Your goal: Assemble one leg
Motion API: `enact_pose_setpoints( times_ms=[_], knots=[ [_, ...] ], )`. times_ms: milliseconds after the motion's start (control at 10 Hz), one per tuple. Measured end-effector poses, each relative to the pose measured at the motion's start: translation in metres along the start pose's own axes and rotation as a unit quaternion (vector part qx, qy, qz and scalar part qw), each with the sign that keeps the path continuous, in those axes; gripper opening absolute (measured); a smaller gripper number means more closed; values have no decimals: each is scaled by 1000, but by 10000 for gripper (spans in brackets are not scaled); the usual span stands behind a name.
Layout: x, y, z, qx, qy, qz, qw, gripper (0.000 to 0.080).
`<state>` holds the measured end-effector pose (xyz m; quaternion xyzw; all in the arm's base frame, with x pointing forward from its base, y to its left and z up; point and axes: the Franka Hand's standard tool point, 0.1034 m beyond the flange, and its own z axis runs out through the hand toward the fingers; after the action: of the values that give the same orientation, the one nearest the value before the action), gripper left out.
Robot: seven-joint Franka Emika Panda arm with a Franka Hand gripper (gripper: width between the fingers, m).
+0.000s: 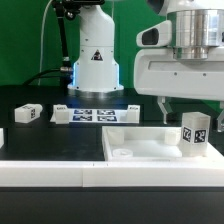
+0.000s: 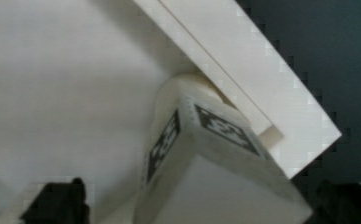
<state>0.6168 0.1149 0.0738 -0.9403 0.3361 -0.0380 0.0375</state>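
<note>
The leg (image 1: 195, 134) stood upright on the panel (image 1: 135, 148); light, stiff, best gripped across flat sides. Fingers (image 1: 165, 104) hung released above.

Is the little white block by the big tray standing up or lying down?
Standing up: the leg rises tall at the panel's corner, under the gripper.

Gripper (image 1: 182, 103): upper body cut by exterior view's top/right edges; fingertips blurred, gap can't be judged. Panel (image 1: 140, 140): right end cut by frame edge. Wrist view: leg (image 2: 209, 150) blurred, lower part cut off, tag pattern unreadable. Fingers (image 2: 56, 203) only dark stubs at frame edge. Second leg (image 1: 28, 113): tag too small to read.
</note>
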Motion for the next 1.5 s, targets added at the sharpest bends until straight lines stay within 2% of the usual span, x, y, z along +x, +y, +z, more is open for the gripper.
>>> enact_pose_setpoints(
  times_ms=[300,700,1000,1100,1200,1300,1400,1500],
  knots=[
    [0,-1,0,-1,-3,-126,992,649],
    [-4,-2,-1,-18,-2,-312,950,649],
    [-2,0,0,-22,-2,-392,920,649],
    [-2,0,0,-22,-2,-389,921,547],
    [-2,0,0,-22,-2,-389,921,411],
    [-2,0,0,-22,-2,-385,923,411],
    [-2,0,0,-22,-2,-379,925,289],
    [-2,0,0,-22,-2,-379,925,289]
  ],
)
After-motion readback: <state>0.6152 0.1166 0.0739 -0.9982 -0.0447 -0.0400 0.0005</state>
